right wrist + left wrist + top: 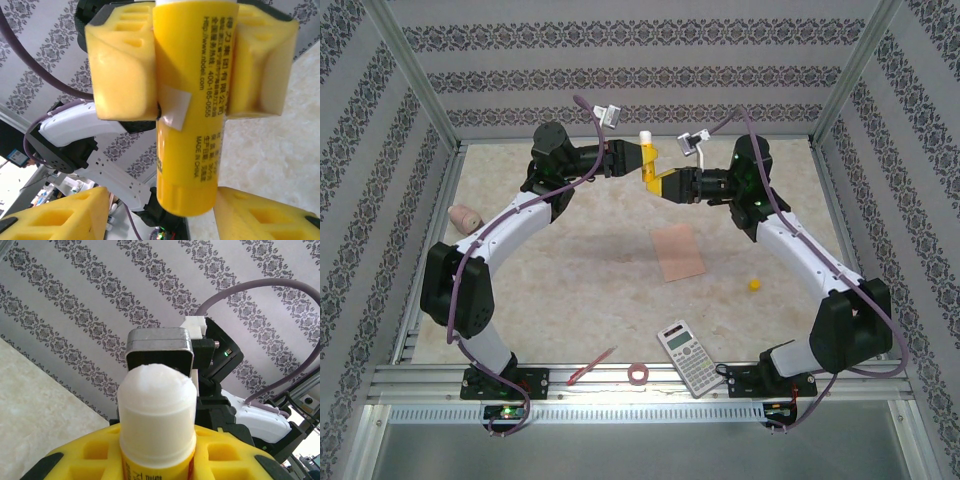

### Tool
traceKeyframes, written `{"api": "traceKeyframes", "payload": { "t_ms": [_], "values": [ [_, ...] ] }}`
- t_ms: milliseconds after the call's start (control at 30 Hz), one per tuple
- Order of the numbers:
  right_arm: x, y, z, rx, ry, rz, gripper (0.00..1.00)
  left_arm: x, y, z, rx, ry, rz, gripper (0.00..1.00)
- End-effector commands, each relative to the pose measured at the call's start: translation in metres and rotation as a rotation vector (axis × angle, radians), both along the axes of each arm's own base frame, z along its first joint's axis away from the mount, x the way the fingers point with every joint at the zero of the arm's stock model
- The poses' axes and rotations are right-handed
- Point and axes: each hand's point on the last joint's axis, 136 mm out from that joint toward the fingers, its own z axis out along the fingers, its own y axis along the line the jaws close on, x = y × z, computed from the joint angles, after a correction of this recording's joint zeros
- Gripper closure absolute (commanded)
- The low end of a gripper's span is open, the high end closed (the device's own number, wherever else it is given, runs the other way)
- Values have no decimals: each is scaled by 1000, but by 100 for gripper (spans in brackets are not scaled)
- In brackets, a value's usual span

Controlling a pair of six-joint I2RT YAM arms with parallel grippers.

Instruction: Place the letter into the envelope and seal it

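Patterned grey-and-white wallpaper walls (640,70) on three sides, aluminium frame posts at the corners. Beige marbled bench (570,290) inside the frame.

Left arm (495,235) and right arm (810,260) both reach to the far middle of the bench, and their end effectors meet there above the surface.

Envelope (678,252): plain peach rectangle, flat on the bench near the middle, slightly skewed, between the two arms. It is well apart from both end effectors, nothing touching it. Cannot tell the flap state from above.

Calculator (687,357): near edge, angled, beside the right arm base.

Left end effector (648,158): yellow fingers clamped on a glue stick (645,140), gripping the yellow body. The stick is roughly upright and held in the air. Left wrist view has the white glue tip bare, no cap on it.

Right end effector (667,184): fingers apart, sitting either side of the stick's lower end. In the right wrist view one finger is clearly off the stick and the other is just beside it, so there is no grip.

Red pen (590,367): near edge, lying diagonal, right of the left arm base.

Pink roll (465,217): on its side at the left edge of the bench.

Pink tape ring (639,374): near edge, between pen and calculator.

Small yellow cap (754,284): on the bench right of the envelope, near the right arm.
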Motion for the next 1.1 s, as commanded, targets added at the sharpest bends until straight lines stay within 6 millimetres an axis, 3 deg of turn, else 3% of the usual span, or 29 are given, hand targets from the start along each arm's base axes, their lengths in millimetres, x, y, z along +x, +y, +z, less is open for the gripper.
{"api": "traceKeyframes", "payload": {
  "t_ms": [0, 233, 600, 867, 1067],
  "values": [
    [0, 7, 10, 30, -52, 24, 45, -5, 6, 14, -32, -69, -12, 100],
    [7, 8, 15, 42, -70, -2, 47, -7, 7, 13, -35, -63, -10, 100],
    [11, 8, 18, 50, -80, -21, 65, -8, 7, 13, -46, -57, -10, 100],
    [10, 9, 17, 49, -74, -17, 62, -4, 9, 13, -47, -51, 3, 100],
    [10, 8, 16, 47, -74, -21, 72, -2, 10, 13, -48, -44, 13, 100]
  ]
}}
